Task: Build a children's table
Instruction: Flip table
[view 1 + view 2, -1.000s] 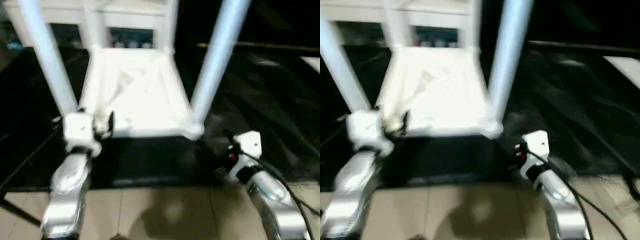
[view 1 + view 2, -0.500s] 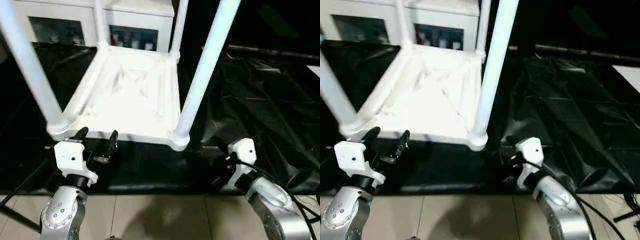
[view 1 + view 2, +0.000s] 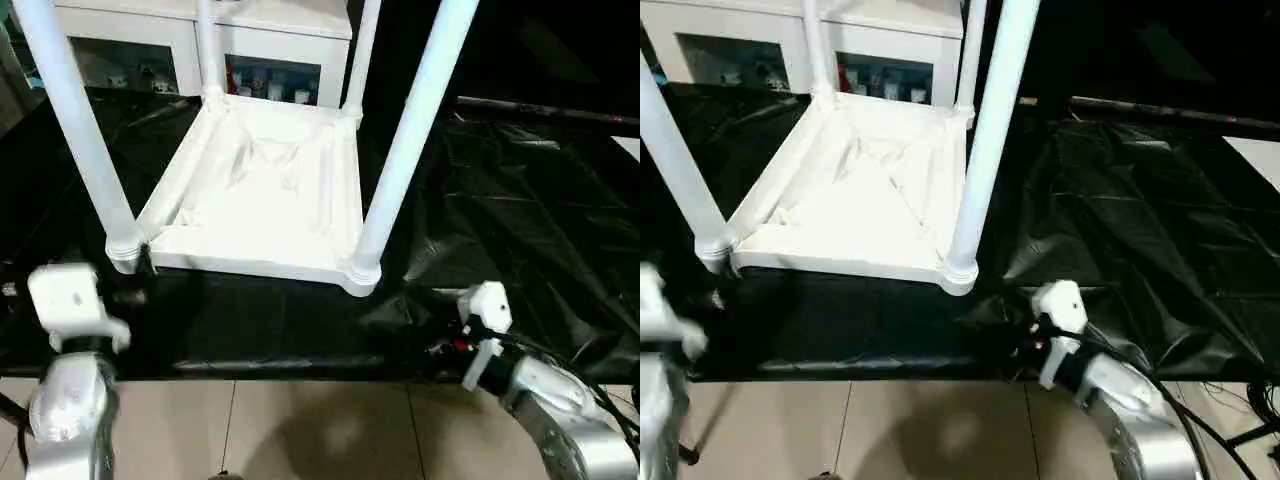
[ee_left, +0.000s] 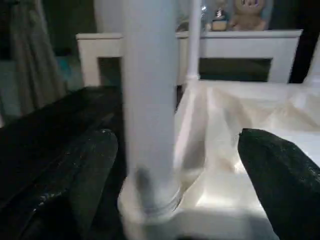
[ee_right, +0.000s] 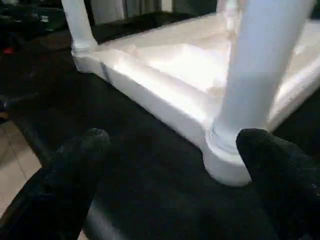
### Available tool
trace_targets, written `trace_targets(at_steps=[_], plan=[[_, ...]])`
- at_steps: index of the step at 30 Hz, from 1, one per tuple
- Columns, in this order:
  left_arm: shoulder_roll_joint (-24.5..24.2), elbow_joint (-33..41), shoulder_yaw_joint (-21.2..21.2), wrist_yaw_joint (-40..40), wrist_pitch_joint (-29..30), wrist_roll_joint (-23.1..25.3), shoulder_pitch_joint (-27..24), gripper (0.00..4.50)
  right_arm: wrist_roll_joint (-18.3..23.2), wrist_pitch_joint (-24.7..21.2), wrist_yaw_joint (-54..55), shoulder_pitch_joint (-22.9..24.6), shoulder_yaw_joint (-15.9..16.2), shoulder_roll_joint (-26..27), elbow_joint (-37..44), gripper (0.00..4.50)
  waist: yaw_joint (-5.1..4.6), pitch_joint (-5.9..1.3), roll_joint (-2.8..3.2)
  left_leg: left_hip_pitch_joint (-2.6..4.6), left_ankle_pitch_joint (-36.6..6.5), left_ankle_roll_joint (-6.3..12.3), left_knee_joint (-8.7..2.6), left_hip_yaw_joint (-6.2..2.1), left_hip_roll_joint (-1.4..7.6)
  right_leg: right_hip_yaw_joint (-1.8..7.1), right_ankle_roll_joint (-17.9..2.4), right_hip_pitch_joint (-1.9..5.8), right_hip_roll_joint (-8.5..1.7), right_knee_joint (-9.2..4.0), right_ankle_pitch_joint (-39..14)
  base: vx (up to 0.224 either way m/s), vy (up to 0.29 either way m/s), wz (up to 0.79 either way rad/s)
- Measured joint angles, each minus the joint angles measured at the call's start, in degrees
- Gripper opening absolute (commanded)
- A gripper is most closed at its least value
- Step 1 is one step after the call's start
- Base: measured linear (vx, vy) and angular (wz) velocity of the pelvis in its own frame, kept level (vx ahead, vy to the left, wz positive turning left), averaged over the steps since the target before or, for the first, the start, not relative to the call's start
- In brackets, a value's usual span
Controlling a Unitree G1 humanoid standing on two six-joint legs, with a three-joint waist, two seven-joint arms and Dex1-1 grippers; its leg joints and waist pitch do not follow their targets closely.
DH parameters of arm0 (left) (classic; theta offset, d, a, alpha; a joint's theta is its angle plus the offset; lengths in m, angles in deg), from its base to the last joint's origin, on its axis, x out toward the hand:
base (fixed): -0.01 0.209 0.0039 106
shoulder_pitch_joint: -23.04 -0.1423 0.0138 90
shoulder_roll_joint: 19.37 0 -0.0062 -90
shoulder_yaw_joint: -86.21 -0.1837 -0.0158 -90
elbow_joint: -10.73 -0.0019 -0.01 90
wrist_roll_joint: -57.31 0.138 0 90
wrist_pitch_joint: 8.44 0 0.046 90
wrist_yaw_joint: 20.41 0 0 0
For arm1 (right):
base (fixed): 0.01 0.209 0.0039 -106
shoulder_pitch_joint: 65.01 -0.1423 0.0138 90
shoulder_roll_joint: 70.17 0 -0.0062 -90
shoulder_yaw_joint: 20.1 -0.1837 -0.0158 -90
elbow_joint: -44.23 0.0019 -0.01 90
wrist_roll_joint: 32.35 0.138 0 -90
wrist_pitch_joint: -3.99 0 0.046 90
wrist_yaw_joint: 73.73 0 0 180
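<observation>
left eye view: children's table [image 3: 260,200], all white, lies upside down on the black-draped table [image 3: 520,200], its top flat on the cloth and ribbed underside facing up. four legs stand upright in the corner sockets, so assembly looks complete or nearly so. near left leg [image 3: 75,130] and near right leg [image 3: 410,130] rise out of frame. left hand [image 3: 130,296] sits low at the cloth's front edge, just beside the near left socket and apart from it. right hand [image 3: 445,335] sits at the edge near the near right socket, also apart. white cabinet [image 3: 200,40] with glass doors stands behind.

right eye view: same layout. crumpled folds of black cloth [image 3: 1120,230] spread to the right. tiled floor [image 3: 890,430] lies below the table edge. nothing lies between either hand and its leg.

left wrist view: left hand fingers [image 4: 95,165] stand wide apart, empty, framing the near left leg at its socket; judged lined up for a grasp or a seating check.

right wrist view: right hand fingers [image 5: 272,160] spread wide, empty, the near right leg's socket [image 5: 225,160] between them but ahead, not touched.
</observation>
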Motion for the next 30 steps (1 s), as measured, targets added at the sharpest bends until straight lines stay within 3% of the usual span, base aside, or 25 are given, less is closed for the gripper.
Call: trace_targets(at_steps=[2,6,15,20,26,30], plan=[[-1.28,-3.13,-0.29,-1.16,1.21,-0.21,3.11,4.45,0.0,0.07,-0.13,-0.8,0.51,0.12,-0.4,4.5,0.03,-0.02,-0.06,-0.08,0.0,0.0,-0.02,0.02,0.0,-0.07,0.03,-0.02,-0.01,-0.1,0.03,0.0,0.0,0.0],[-6.35,-17.67,-0.19,-2.06,3.84,1.4,13.46,4.45,0.05,0.1,-2.55,-2.98,2.86,0.58,-2.08,4.5,0.04,0.08,0.13,-0.11,0.11,-0.08,-0.04,-0.05,0.02,-0.22,0.03,0.0,-0.02,-0.09,0.11,0.0,0.0,0.0],[-6.34,-29.63,-0.05,1.61,3.72,2.63,21.13,4.45,-0.02,0.36,-3.59,-4.4,3.07,0.89,-3.59,4.5,0.21,0.1,0.06,-0.39,0.28,-0.21,-0.04,0.0,0.4,-0.87,-0.13,0.04,-0.06,-0.22,0.15,0.0,0.0,0.0],[-4.92,-32.2,0.66,0.97,2.34,0.79,23.28,4.45,-0.09,0.46,-3.78,-4.93,3.91,1.26,-4.07,4.5,0.67,0.12,0.11,-0.44,0.44,-0.36,-0.11,0.37,0.71,-1.08,-0.21,0.06,-0.06,-0.22,0.13,0.0,0.0,0.0],[-4.52,-33.37,1.96,0.44,2.23,-1.23,23.59,3.98,-0.16,0.58,-4.96,-5.02,4.03,1.27,-4.75,4.5,1.01,0.13,0.12,-0.45,0.44,-0.37,-0.14,0.57,0.76,-1.08,-0.22,0.05,-0.06,-0.25,0.13,0.0,0.0,0.0],[-4.28,-33.78,2.94,1.25,3.37,-2.5,23.62,3.66,2.25,0.22,-8.09,-5.02,4.2,1.03,-4.61,4.5,1.31,0.12,0.08,-0.45,0.44,-0.37,-0.16,0.68,0.81,-1.08,-0.22,0.05,-0.06,-0.28,0.13,0.0,0.0,0.0]])
